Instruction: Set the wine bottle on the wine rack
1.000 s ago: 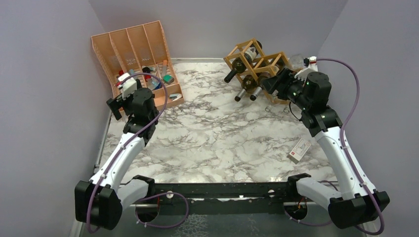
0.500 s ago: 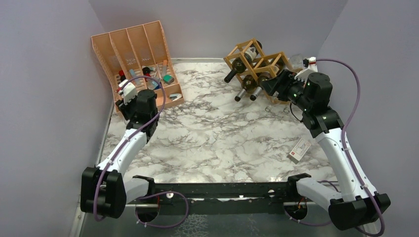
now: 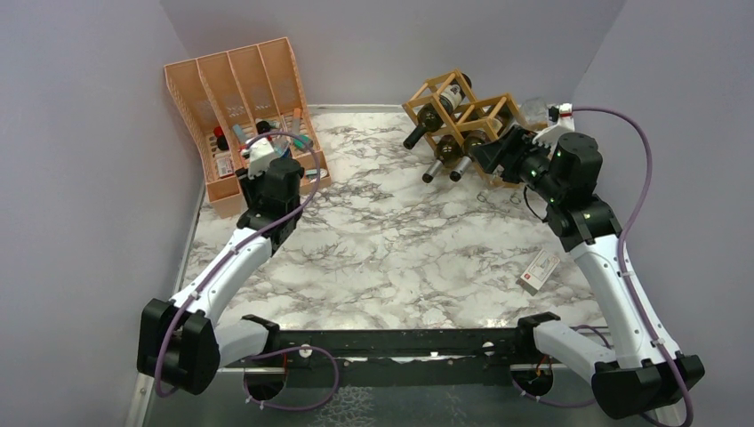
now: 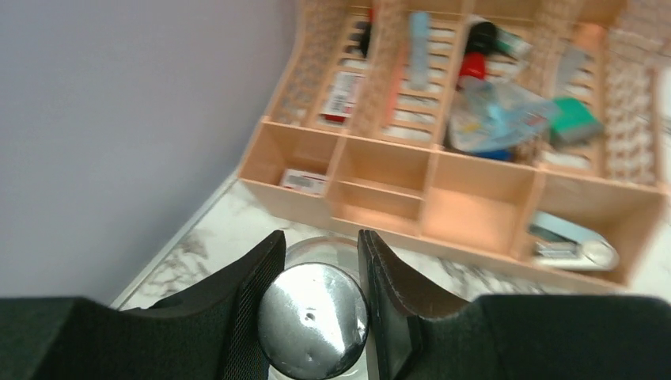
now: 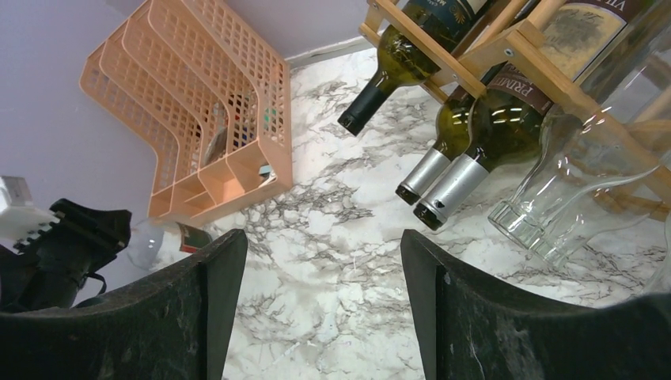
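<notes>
As its arm reaches upper left, the left pincer (image 4: 316, 244) clamps a silver-capped glass wine bottle (image 4: 312, 321). The right pincer (image 5: 323, 245) gapes, empty.

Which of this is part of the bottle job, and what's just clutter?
Job:
- bottle, gripped by the left gripper
- wine rack
- right gripper, open beside the rack

Lying about:
- organiser and its contents
- card
- racked bottles
</notes>
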